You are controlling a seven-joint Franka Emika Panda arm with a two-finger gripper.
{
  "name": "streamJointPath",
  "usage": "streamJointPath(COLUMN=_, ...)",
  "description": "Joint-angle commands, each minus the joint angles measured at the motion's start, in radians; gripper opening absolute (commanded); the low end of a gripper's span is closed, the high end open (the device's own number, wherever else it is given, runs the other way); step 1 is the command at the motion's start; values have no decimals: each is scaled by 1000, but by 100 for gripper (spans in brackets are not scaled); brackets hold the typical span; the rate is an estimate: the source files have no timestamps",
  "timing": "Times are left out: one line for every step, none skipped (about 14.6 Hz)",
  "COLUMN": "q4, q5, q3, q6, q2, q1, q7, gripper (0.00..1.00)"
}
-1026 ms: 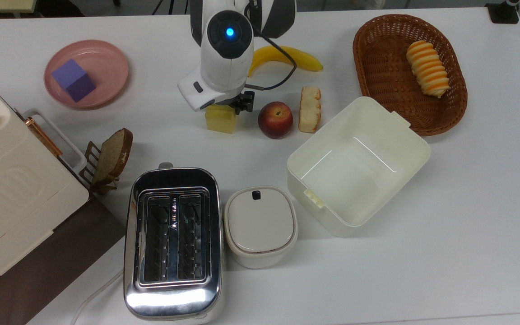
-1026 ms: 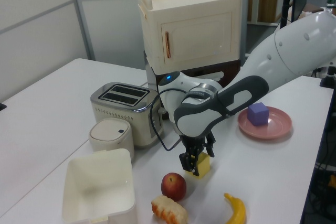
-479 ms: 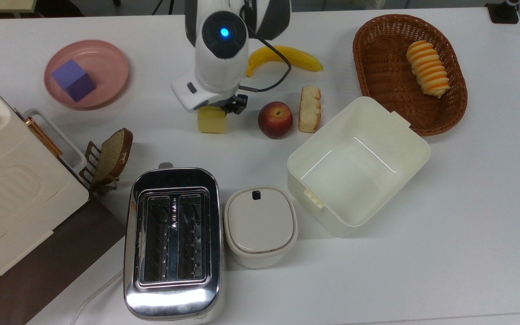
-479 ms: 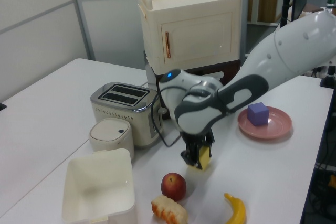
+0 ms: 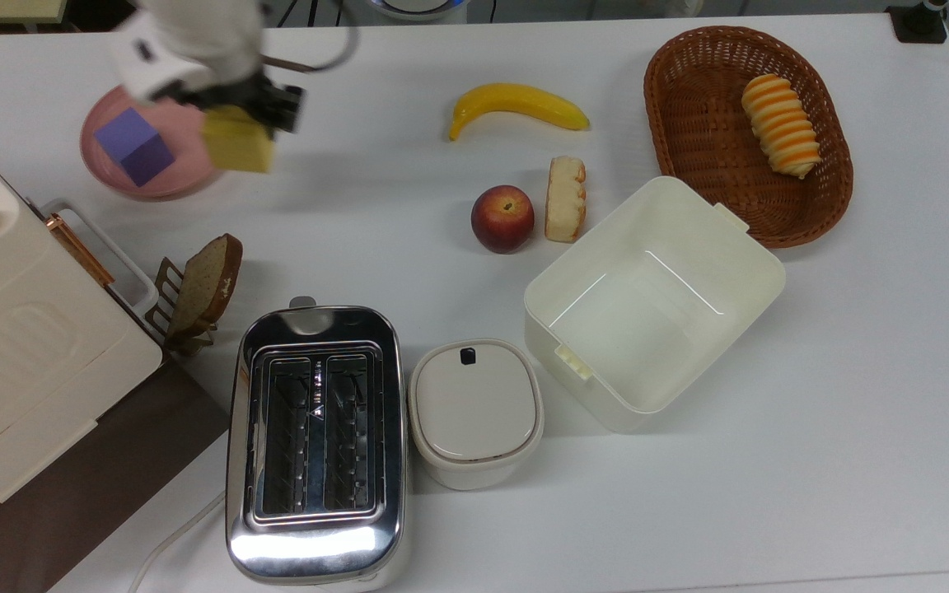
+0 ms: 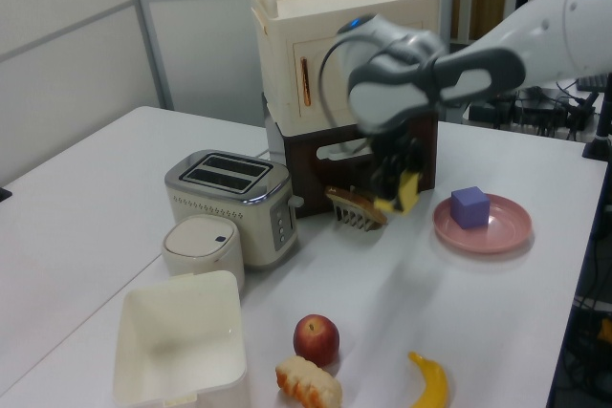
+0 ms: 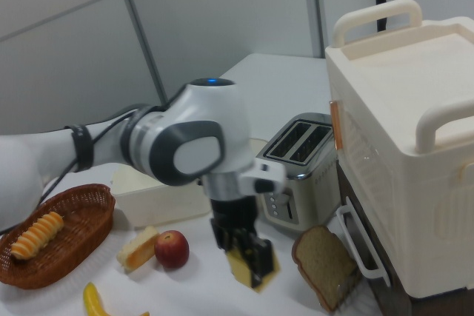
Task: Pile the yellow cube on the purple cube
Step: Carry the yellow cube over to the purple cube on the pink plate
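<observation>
Yellow cube (image 5: 237, 142) hangs above the table (image 5: 409, 247), clamped between the fingers of the gripper (image 5: 248, 107); in the left view it shows as a tilted yellow block (image 6: 403, 192) under the arm's wrist, and in the right view it sits tilted at the tip of the dark fingers (image 7: 252, 266). In the top view the cube overlaps the right edge of the pink plate (image 5: 124, 186), just beside the purple cube (image 5: 134, 147) and apart from it. The purple cube rests on the plate, toward the top view's left part of it; in the left view it stands upright on the plate (image 6: 497, 232) at the purple block (image 6: 469, 207), to the left view's right of the held cube.

Near the plate, toward the bottom of the top view, a slice of brown bread (image 5: 209, 284) leans in a small rack, next to a cream cabinet (image 5: 21, 346) with handles. Below that stands a chrome toaster (image 5: 315, 445), and just beside it a lidded white container (image 5: 476, 413). An open white box (image 5: 738, 272) sits to the top view's right of those. Between the box and the arm lie a peach (image 5: 502, 218), a piece of cake (image 5: 566, 198) and a banana (image 5: 517, 106). A wicker basket (image 5: 689, 156) holding a striped pastry (image 5: 781, 124) stands at the top view's upper right.
</observation>
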Motion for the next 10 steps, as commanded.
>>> streamJointPath(q4=36, q5=-4, q3=-1, q6=-18, q2=6, q1=-109, q7=-90, gripper=38)
streamJointPath(q4=37, q5=-3, q3=-1, q6=-20, q2=6, q1=-142, q7=-128, gripper=39)
streamJointPath(q4=37, q5=-4, q3=-1, q6=-18, q2=7, q1=-170, q7=-162, gripper=39)
streamJointPath(q4=37, q5=-4, q3=-1, q6=-14, q2=10, q1=-198, q7=-182, gripper=39)
streamJointPath(q4=37, q5=-6, q3=-1, q6=-9, q2=13, q1=-227, q7=-199, gripper=39)
streamJointPath(q4=37, q5=-7, q3=-1, q6=-4, q2=16, q1=-251, q7=-219, gripper=39)
streamJointPath(q4=33, q5=-7, q3=-1, q6=6, q2=16, q1=-271, q7=-239, gripper=39)
streamJointPath(q4=30, q5=-7, q3=-1, q6=18, q2=21, q1=-288, q7=-253, gripper=39)
streamJointPath(q4=30, q5=-9, q3=-1, q6=32, q2=29, q1=-301, q7=-256, gripper=39)
streamJointPath(q4=25, q5=-17, q3=-3, q6=55, q2=53, q1=-307, q7=-256, gripper=39)
